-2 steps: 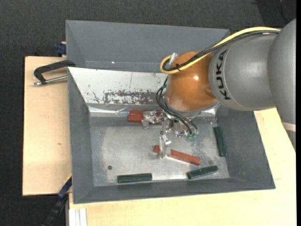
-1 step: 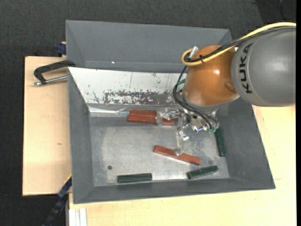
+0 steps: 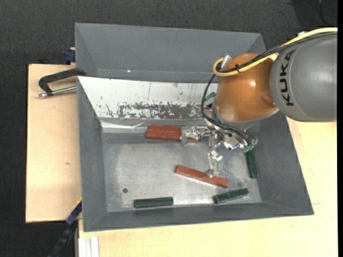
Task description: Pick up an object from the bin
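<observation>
Closest to the lens, up at the right: grey arm link (image 3: 313,79) marked KUKA, with orange wrist cover (image 3: 241,92) bulging beneath it. Below that, gripper (image 3: 215,170), pointing straight down over the right half of a flat red bar (image 3: 201,176) lying aslant on the middle-right of the bin (image 3: 91,165) floor. Cannot tell whether released or clenched, nor whether touching that bar or hanging just above it.

Down on the floor, by the front wall: one dark green bar (image 3: 153,202) left of centre, then a second green bar (image 3: 231,196) further right, just beside the red bar's lower end. Further back, a third green bar (image 3: 251,164) propped along the right wall. Farthest of all, a red block (image 3: 163,133) at the foot of the back wall, its right end close up against the gripper.

Possible trouble from here: biting so thin a piece off-centre, near one end, then losing it to a swing and a slip on the lift. Equally, going too low for something so flat and scraping the metal floor instead of getting under the edges. Lastly, nudging the second green bar on the way down and knocking the red one out of line before any grip.
</observation>
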### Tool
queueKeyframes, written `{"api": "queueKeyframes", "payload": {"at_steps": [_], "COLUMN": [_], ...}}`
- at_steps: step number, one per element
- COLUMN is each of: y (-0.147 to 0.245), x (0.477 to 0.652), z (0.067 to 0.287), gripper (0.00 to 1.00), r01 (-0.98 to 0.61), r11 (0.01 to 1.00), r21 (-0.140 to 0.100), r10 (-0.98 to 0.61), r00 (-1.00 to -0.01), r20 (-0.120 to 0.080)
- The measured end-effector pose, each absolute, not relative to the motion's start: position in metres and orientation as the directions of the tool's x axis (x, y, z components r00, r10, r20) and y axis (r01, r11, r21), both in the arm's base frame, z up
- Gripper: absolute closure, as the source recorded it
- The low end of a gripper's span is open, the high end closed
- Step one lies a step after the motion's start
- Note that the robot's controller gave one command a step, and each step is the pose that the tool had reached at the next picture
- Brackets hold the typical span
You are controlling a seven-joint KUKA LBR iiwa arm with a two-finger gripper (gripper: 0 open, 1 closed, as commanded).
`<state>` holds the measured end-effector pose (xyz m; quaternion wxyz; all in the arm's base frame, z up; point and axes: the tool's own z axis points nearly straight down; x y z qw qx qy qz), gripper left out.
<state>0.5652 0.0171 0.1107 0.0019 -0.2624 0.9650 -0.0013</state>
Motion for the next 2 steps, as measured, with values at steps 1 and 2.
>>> {"api": "queueKeyframes", "payload": {"at_steps": [1, 2], "y": [0.010, 0.029], "x": [0.532, 0.525], "z": [0.082, 0.071], "gripper": [0.00, 1.00], "r01": [-0.481, -0.454], "r11": [0.877, 0.891], "r21": [0.000, 0.001], "r10": [-0.481, -0.454], "r00": [-0.876, -0.891], "r20": [-0.005, -0.004]}}
